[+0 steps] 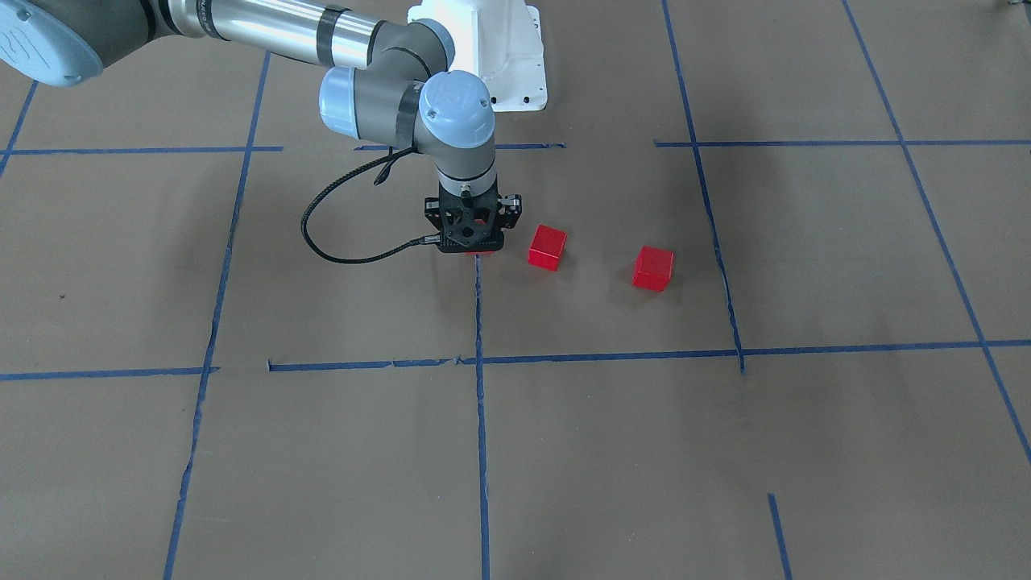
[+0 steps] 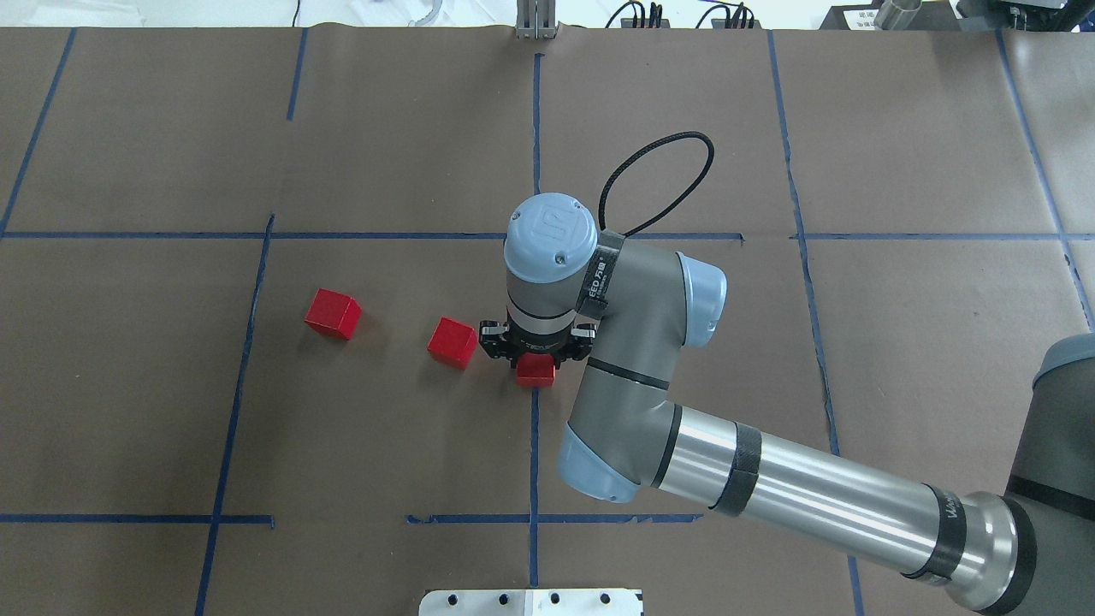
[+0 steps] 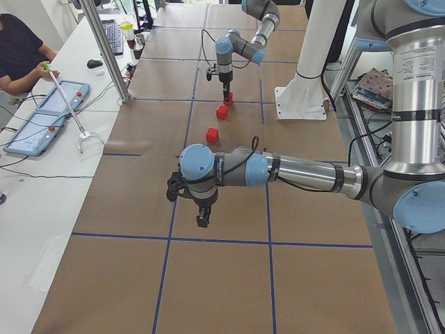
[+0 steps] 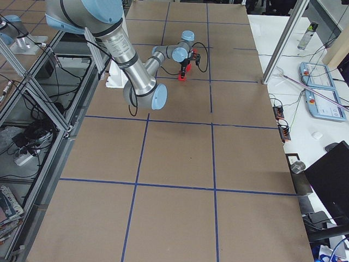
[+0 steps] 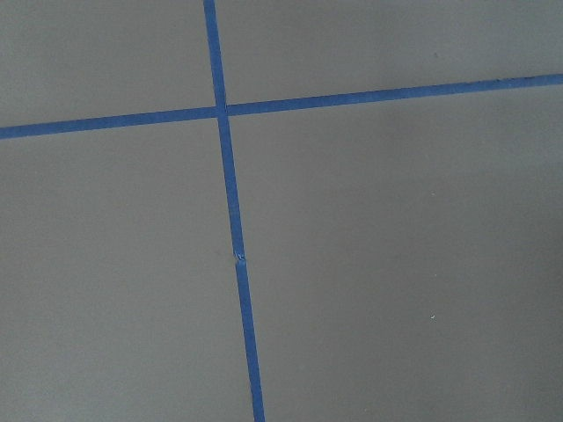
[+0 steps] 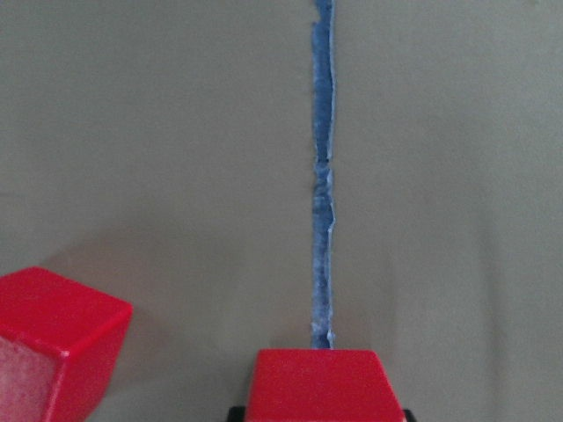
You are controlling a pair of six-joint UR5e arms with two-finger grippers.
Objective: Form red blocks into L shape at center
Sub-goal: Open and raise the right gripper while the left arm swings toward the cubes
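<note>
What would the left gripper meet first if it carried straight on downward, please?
Below the left gripper lies only bare brown paper surface, near a blue tape crossing; likely that first.

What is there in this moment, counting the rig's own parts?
Red blocks: three, red; one on the vertical tape line, one just to the robot's left of it, one farther left.
Paper surface: one, brown, covering the table.
Blue tape lines: several, blue, forming a grid on the paper.
Base plate: one, white, at the robot's edge.
Operator: one, dark shirt, at the side table.
Tablets: two, blue-edged, before the operator.
Right gripper: one, black, fingers against the sides of the red block on the line.
Left gripper: one, black, over bare paper away from the blocks; jaw state unclear.
</note>
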